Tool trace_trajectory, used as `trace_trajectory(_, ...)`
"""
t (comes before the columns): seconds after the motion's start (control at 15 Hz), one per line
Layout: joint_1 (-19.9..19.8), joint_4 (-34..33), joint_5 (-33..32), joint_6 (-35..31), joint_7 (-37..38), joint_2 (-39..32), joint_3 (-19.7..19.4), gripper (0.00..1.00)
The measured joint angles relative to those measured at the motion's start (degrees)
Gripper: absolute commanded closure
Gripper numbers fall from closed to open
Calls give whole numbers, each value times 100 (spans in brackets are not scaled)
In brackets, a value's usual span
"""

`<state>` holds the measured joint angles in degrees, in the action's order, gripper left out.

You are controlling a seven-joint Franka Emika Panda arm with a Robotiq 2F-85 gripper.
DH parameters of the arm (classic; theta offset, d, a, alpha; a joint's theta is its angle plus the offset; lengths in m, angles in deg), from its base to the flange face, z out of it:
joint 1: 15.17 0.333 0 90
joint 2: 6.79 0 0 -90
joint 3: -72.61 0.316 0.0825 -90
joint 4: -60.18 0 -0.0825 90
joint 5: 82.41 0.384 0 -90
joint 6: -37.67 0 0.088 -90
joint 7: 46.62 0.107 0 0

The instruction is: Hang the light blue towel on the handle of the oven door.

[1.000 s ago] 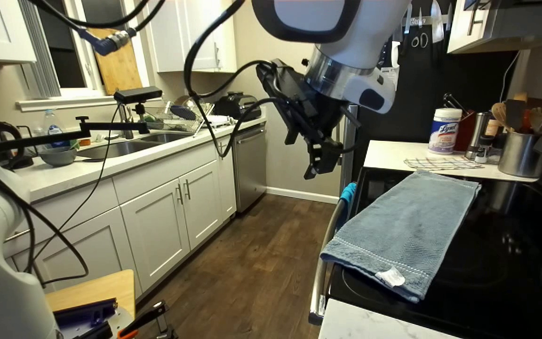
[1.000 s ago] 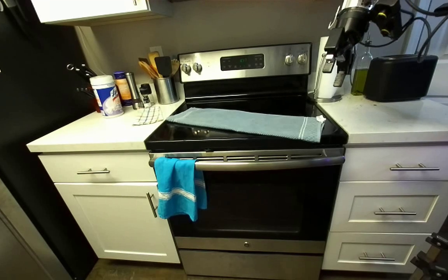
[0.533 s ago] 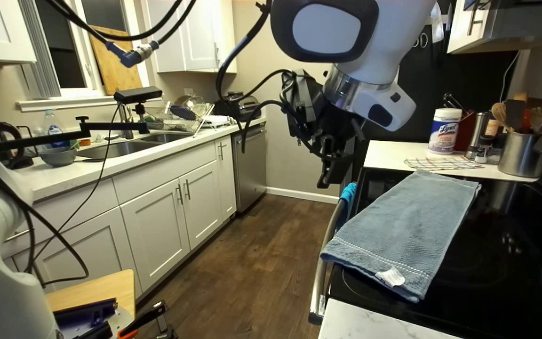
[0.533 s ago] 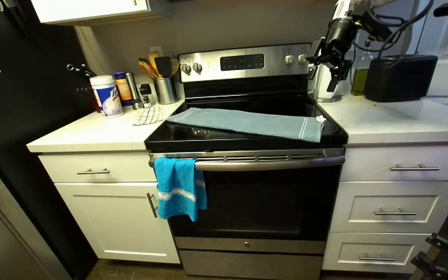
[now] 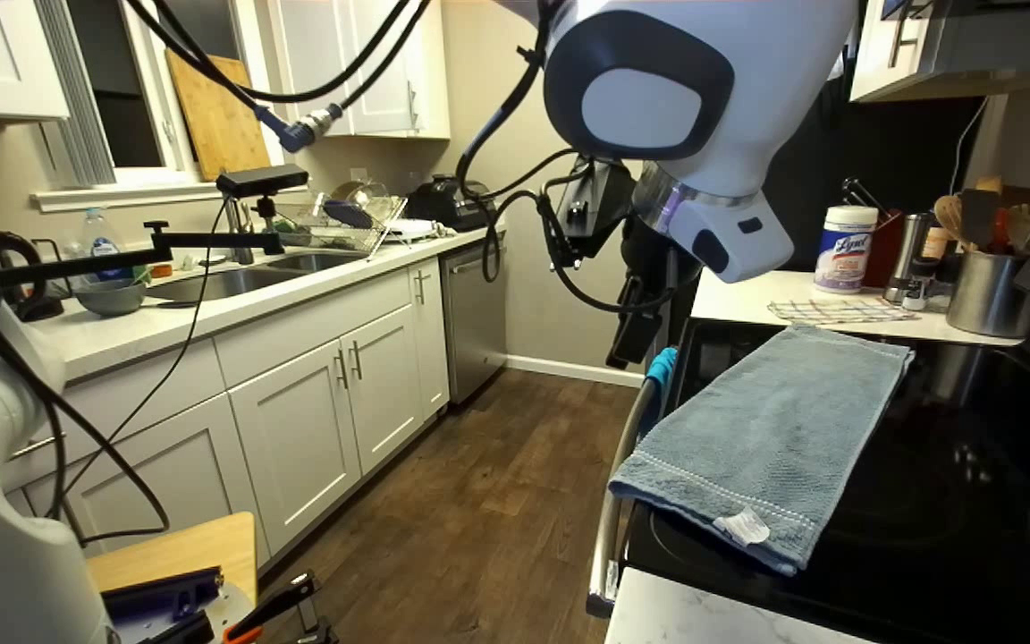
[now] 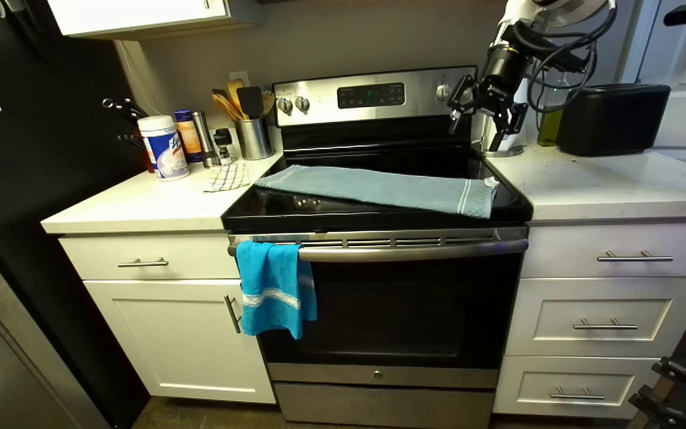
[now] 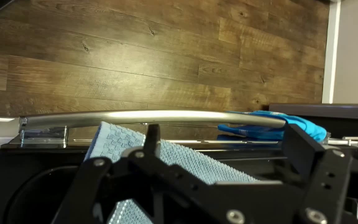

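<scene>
The light blue towel (image 5: pixel 765 438) lies flat across the black stove top; it also shows in an exterior view (image 6: pixel 373 186). In the wrist view the towel (image 7: pixel 194 158) has one corner reaching over the front edge, close to the handle. The silver handle of the oven door (image 6: pixel 408 253) runs along the oven front; it also shows in the wrist view (image 7: pixel 166 116) and in an exterior view (image 5: pixel 609 528). My gripper (image 6: pixel 476 136) is open and empty, above and apart from the towel. Its fingers stand wide apart in the wrist view (image 7: pixel 225 137).
A bright blue cloth (image 6: pixel 271 292) hangs on one end of the handle. A wipes canister (image 6: pixel 164 148) and a utensil holder (image 6: pixel 253 138) stand on the counter beside the stove. A paper towel roll (image 6: pixel 501 128) and a black toaster (image 6: pixel 614 119) stand on the opposite counter.
My gripper has moved and turned; in the exterior views it comes lower and over the stove's side, nearer the towel's tagged end. The towel and the bright blue cloth have not moved.
</scene>
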<state>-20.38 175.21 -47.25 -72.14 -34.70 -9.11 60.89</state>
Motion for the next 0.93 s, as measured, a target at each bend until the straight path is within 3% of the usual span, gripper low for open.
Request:
trace_trajectory(0.4, -218, -58, -80, -836, 700, -557, -24, 0)
trace_trajectory(0.93, -250, -58, -1406, -1077, 1917, -723, -37, 0)
